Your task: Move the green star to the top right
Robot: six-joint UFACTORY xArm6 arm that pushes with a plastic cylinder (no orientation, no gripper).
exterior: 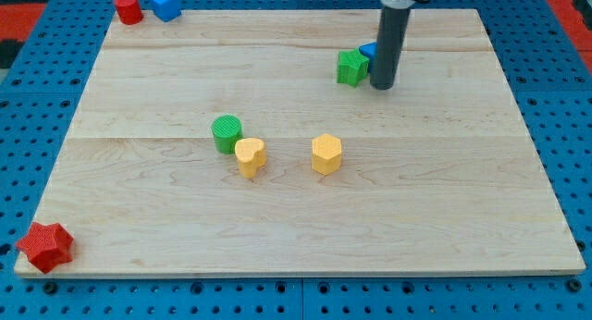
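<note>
The green star point(351, 67) lies on the wooden board point(305, 209) in the upper right part of the view. My tip point(382, 84) stands just to the star's right, close to it or touching it. A blue block point(369, 51) is mostly hidden behind the rod, above and right of the star; its shape cannot be made out.
A green cylinder point(226, 133), a yellow heart point(250, 157) and a yellow hexagon point(326, 154) sit near the board's middle. A red cylinder point(128, 7) and a blue cube point(166, 4) are at the top left corner. A red star point(44, 247) is at the bottom left corner.
</note>
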